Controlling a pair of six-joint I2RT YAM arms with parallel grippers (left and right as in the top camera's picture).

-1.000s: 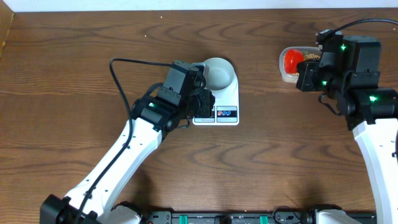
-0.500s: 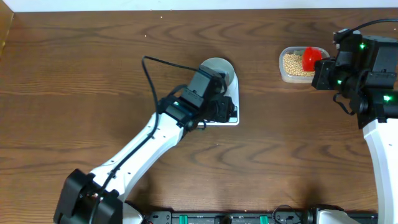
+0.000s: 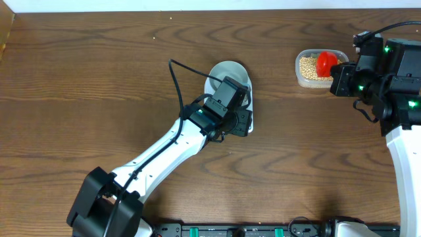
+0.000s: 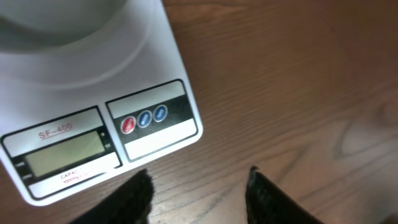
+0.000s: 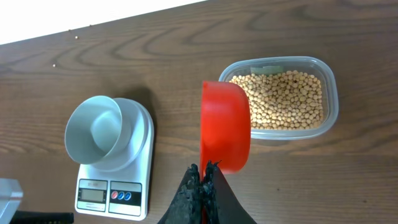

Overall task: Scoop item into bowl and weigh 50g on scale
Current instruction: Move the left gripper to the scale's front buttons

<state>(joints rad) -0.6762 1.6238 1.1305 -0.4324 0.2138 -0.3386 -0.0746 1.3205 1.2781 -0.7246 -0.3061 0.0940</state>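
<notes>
The pale bowl (image 3: pixel 227 71) (image 5: pixel 93 130) stands empty on the white scale (image 4: pixel 81 81) (image 5: pixel 115 186). The scale's display (image 4: pixel 62 152) reads blank and its round buttons (image 4: pixel 144 118) face me. My left gripper (image 4: pixel 199 196) (image 3: pixel 241 122) is open over bare wood, just off the scale's front right corner, with nothing between its fingers. The tan beans (image 5: pixel 283 99) (image 3: pixel 307 67) fill a clear tub (image 5: pixel 331 81). My right gripper (image 5: pixel 203 177) is shut on the handle of a red scoop (image 5: pixel 225 124) (image 3: pixel 325 62), held on edge over the tub's near-left side. The scoop's inside is hidden.
In the overhead view the left arm (image 3: pixel 164 155) runs diagonally from the front edge and covers most of the scale. The right arm (image 3: pixel 401 131) stands along the right side. The wooden table's back edge (image 3: pixel 197 10) runs close behind the tub.
The left gripper slid right along the scale's front and its jaws opened. The right gripper carried the red scoop from the tub's left end to over the tub.
</notes>
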